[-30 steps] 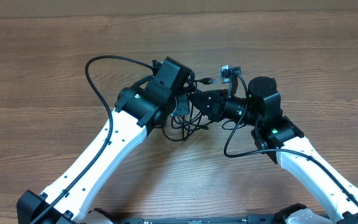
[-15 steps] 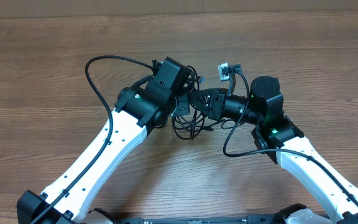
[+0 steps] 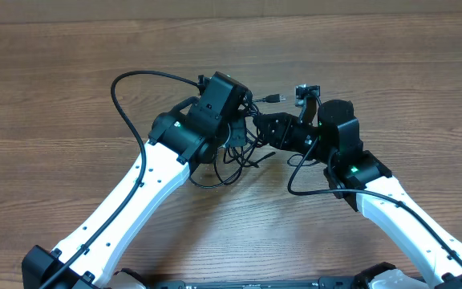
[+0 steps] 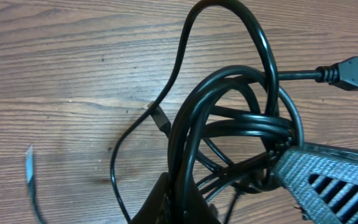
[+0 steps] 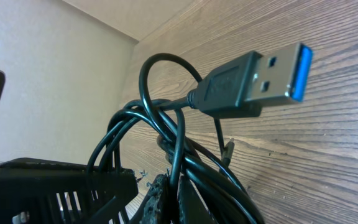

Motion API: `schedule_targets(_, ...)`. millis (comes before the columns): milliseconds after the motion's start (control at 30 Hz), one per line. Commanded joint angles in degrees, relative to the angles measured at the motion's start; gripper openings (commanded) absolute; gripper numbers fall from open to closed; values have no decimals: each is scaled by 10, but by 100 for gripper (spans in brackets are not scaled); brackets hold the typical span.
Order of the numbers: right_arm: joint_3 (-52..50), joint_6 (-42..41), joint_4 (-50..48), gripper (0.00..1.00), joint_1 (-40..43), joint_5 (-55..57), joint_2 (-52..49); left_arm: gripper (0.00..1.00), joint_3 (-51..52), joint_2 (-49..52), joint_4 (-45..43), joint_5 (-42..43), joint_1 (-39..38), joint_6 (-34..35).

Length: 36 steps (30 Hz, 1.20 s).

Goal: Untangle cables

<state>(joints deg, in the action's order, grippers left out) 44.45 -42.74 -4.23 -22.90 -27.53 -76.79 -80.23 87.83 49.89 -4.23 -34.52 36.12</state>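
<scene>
The cables are a knot of thin black cords hanging between my two grippers above the wooden table. My left gripper is shut on several strands; in the left wrist view the cables loop upward out of my left gripper. My right gripper faces it from the right, shut on other strands. In the right wrist view the cables rise from my right gripper. A USB plug with a blue insert sticks out free, also seen as the plug and the plug.
A thick black arm wire arcs left of the left arm, and another loops under the right wrist. A loose cable loop sags onto the wooden table. The right gripper's grey ribbed finger shows in the left wrist view.
The right gripper has shifted slightly right and turned, drawing the knot out. The USB plug has moved up and right, and a loose loop now trails further toward the lower left.
</scene>
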Motion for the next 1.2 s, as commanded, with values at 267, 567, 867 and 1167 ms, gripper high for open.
schedule_targets(267, 6, -113, -59, 4, -3, -101, 1, 5, -5, -1, -23, 83, -4, 18)
schedule_targets(567, 6, -90, -40, 4, -3, 7, 1, 4, -5, -1, -29, 113, -4, 16)
schedule_targets(867, 6, -102, -19, 4, -3, -5, 1, 4, -5, -1, -34, 113, -4, 16)
schedule_targets(1167, 6, -95, -76, 4, -3, -30, 1, 4, -5, -1, -34, 113, -4, 16)
